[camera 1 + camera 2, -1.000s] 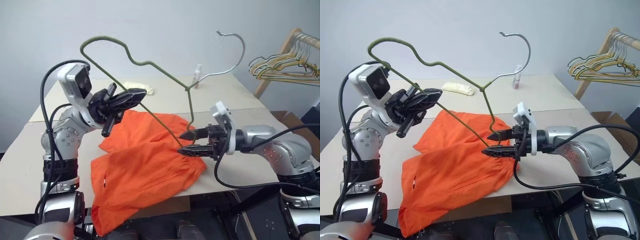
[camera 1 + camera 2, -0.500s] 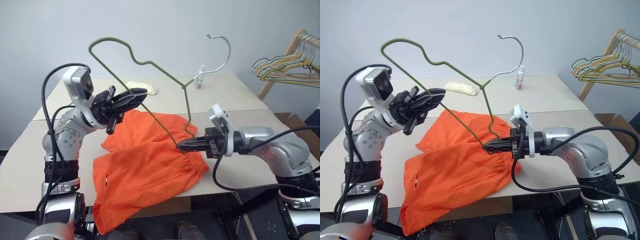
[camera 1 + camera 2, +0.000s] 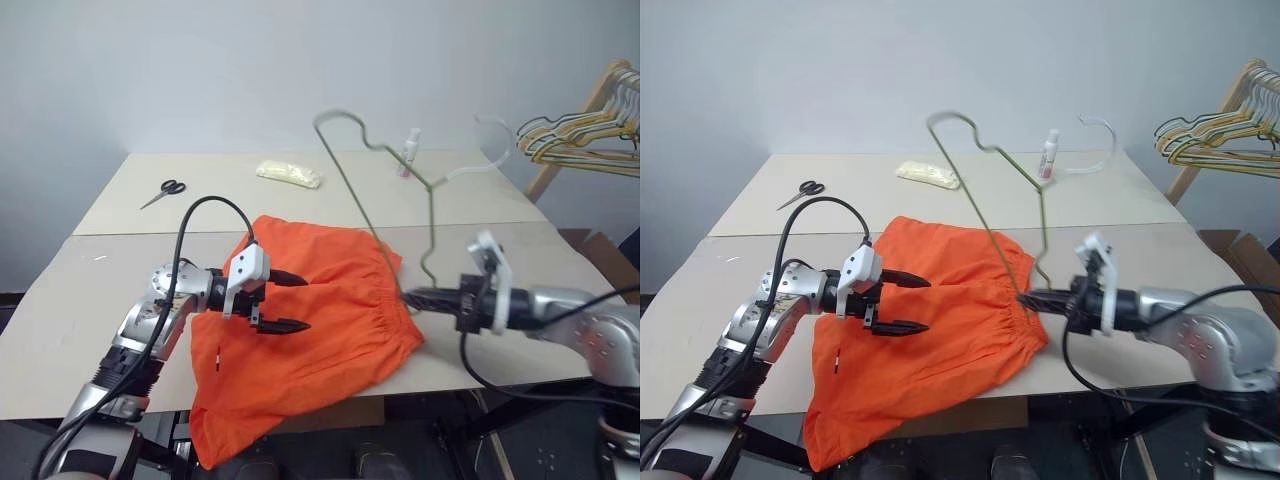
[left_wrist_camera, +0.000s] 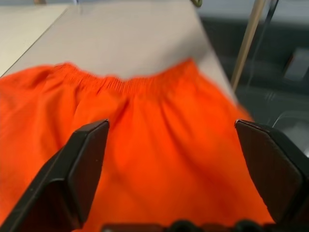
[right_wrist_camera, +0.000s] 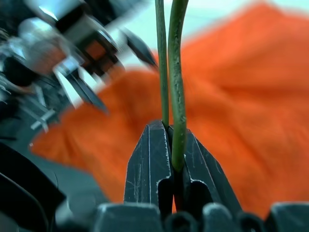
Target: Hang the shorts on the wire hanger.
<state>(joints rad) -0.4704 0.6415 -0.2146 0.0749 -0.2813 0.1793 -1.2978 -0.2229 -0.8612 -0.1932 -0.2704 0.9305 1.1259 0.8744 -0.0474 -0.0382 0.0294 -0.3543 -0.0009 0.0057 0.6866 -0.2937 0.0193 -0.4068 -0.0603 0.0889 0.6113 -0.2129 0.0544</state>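
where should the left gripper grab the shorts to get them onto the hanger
Probably the gathered waistband edge of the shorts, approached level from the robot's left across the fabric. That edge lies beside the wire hanger, which the right gripper pinches. The open left gripper hovers over the flat middle, which offers no edge.

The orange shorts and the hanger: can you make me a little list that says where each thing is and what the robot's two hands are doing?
shorts: flat on the table, front edge hanging over
wire hanger: standing upright at the shorts' waistband
right gripper: shut on the wire hanger's bottom corner
left gripper: open, empty, over the shorts
scissors: far left of table
small bottle: far side of table
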